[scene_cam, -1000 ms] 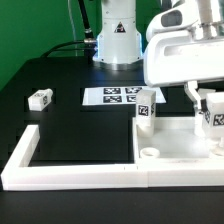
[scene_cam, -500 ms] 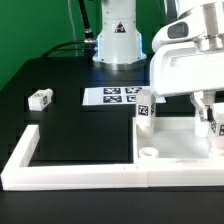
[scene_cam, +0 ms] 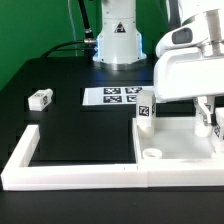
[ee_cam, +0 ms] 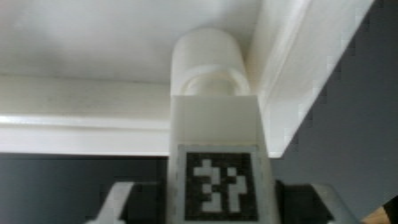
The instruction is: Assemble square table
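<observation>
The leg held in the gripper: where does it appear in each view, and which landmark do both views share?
Exterior view: the held leg is at the exterior view's right edge, partly cut off, at the near right corner of the square tabletop.
Wrist view: the held leg fills the centre, tag towards the camera, between the fingers of the gripper.
Shared landmark: the white square tabletop behind the leg.

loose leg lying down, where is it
In the exterior view the loose leg lies at the left on the black table, left of the marker board.
</observation>
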`<state>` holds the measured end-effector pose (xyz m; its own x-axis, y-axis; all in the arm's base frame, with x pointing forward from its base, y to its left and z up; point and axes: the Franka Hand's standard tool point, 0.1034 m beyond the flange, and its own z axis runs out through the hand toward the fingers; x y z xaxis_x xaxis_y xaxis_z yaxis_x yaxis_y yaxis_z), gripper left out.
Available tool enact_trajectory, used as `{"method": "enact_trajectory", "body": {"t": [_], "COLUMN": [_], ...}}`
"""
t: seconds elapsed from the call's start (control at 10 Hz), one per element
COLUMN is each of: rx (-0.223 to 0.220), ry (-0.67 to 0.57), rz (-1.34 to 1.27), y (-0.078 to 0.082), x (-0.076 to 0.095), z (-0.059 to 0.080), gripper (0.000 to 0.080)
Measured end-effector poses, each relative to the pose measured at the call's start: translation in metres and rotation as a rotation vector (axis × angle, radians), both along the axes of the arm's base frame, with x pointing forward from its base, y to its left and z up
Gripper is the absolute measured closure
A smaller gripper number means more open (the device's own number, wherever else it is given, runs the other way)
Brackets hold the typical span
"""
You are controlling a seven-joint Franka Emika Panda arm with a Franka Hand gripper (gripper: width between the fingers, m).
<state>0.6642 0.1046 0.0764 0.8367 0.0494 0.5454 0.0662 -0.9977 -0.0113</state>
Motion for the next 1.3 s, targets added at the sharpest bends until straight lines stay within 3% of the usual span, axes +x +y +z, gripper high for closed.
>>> {"method": "enact_trajectory", "body": {"t": [0.3, 0.4, 0.5, 0.6, 0.7, 1.3], "rx": [-0.003, -0.004, -0.004, -0.004, -0.004, -0.001], "ry": [-0.012, -0.012, -0.012, -0.012, -0.012, -0.001], "rz": [0.000, 0.000, 0.000, 0.000, 0.000, 0.000], "y": [0.0003, 0.0002, 0.0001, 0.0001, 0.0001, 0.0010], "x": [0.0004, 0.0003, 0.0003, 0.0003, 0.0003, 0.0000], "z": [0.0006, 0.0003, 0.0003, 0.0002, 0.0002, -0.0002], "gripper": [0.0509, 0.0419, 0.0272, 0.0272, 0.0170, 0.0151]}}
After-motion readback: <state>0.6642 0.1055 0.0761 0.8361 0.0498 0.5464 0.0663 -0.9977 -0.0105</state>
